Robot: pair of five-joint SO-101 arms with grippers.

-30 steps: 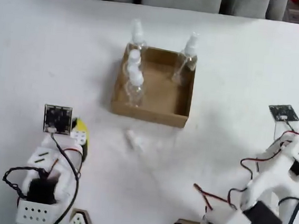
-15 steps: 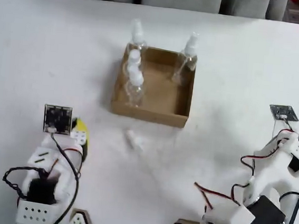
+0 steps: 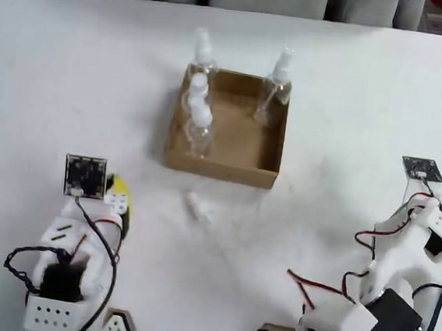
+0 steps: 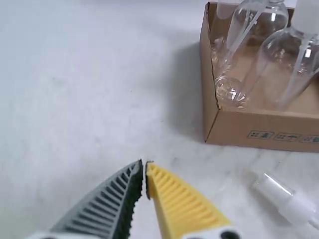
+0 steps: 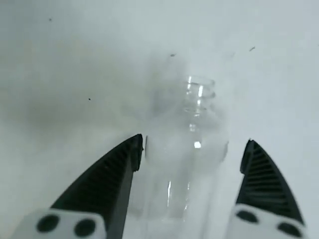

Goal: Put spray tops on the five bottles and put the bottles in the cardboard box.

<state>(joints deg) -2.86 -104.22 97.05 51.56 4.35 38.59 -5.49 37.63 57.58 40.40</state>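
1. The uncapped bottle [image 5: 192, 149], clear plastic, sits between the fingers of the right gripper [image 5: 193, 144], its bare threaded neck pointing away from the claw.
2. That claw is spread wide. One dark finger is just beside the bottle's side, and the other stands off with a gap.
3. A loose spray top [image 4: 284, 196] lies on the white table [image 4: 75, 74], ahead of the left gripper [image 4: 143, 167] on its yellow finger's side.
4. The left claw is pressed closed, grey and yellow fingers meeting at the tips with nothing between them.
5. Farther beyond the left claw, past the spray top, stands the cardboard box [image 4: 249, 130].
6. Four capped bottles [image 3: 199, 128] are in the box, two along one side wall and two at its far corners.
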